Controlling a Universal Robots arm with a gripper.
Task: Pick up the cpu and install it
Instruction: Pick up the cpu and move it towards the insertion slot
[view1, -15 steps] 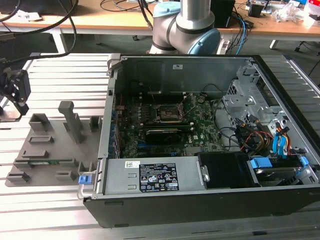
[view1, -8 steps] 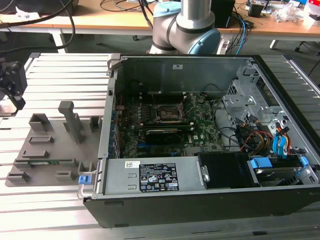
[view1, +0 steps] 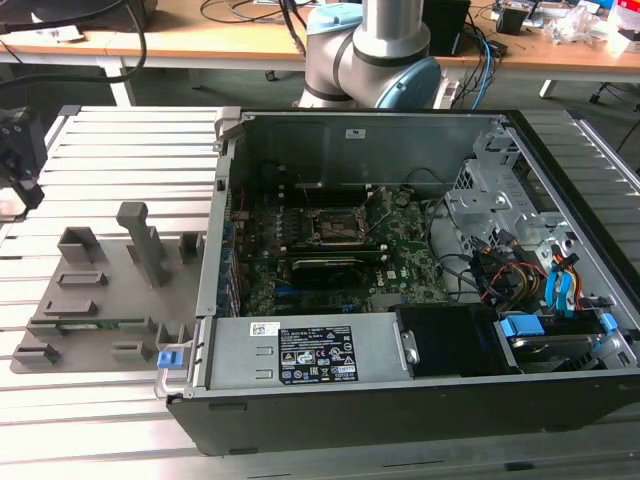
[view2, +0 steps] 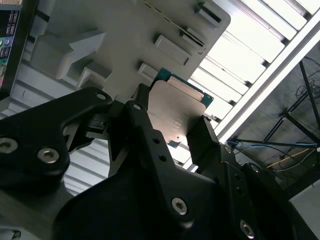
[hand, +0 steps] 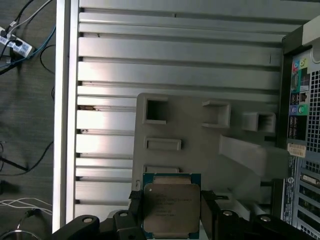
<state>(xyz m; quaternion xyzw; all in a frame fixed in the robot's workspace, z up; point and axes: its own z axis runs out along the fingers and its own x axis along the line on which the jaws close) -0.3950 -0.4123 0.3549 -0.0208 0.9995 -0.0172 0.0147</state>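
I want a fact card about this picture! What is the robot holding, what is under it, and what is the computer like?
Holding: the cpu, silvery top showing, gripped between the jaws of the gripper
Underneath: grey holder tray with raised pockets, lying on a slatted metal table
Computer: case lying open, green motherboard inside
Socket: black square frame on the motherboard
Job so far: cpu picked up, not yet in the socket
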